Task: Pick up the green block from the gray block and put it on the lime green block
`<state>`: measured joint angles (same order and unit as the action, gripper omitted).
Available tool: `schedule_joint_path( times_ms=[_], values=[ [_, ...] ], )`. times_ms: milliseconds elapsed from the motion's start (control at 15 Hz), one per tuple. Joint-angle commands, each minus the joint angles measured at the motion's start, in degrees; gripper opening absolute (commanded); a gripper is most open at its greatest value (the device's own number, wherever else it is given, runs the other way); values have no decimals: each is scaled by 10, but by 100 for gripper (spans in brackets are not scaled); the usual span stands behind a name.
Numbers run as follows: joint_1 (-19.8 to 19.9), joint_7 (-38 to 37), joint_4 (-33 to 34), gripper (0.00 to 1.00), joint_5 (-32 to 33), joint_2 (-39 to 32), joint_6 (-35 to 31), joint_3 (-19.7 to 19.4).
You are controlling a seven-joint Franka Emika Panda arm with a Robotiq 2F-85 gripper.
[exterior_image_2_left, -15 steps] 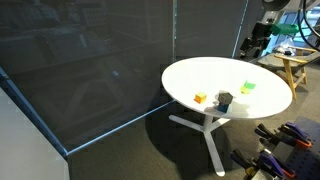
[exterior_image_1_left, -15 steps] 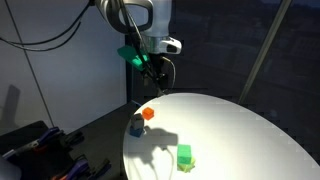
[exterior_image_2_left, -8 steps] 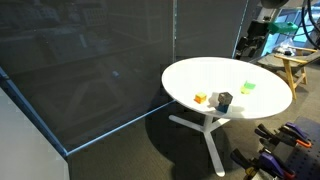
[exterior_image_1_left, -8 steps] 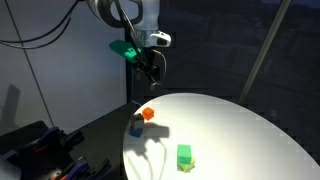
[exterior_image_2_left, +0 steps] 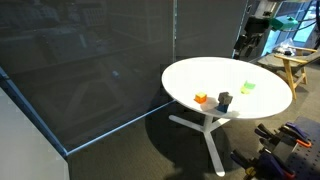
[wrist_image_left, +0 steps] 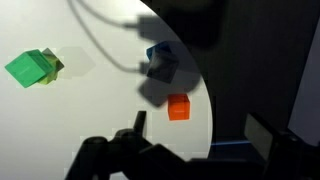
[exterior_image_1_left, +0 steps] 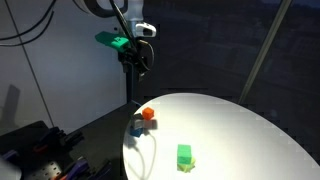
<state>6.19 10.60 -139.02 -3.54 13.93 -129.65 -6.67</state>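
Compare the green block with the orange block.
The green block is saturated green, the orange block orange-red. The green block sits on the lime green block; the orange block rests on the table. The orange block lies beside the gray block, the green block apart. Both are small cubes of like size.

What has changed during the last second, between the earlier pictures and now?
The gripper has moved up and to the left in an exterior view, away from the table, open and holding nothing. The green block stayed on the lime green block. The gray block and the orange block did not move.
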Motion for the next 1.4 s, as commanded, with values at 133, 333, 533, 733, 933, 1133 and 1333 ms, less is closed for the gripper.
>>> schedule_joint_path(
  times_ms=[133, 333, 533, 733, 933, 1133, 1333],
  values=[
    [0, -46, -17, 100, 52, 54, 28, 17],
    [-1, -63, -12, 100, 65, 70, 47, 20],
    [-6, -59, -8, 100, 55, 86, 78, 18],
    [-10, -52, -5, 100, 46, 102, 111, 17],
    [-16, -47, -3, 100, 41, 116, 144, 16],
    [-16, -48, -6, 100, 51, 110, 137, 16],
    [-17, -48, -7, 100, 51, 111, 139, 16]
  ],
)
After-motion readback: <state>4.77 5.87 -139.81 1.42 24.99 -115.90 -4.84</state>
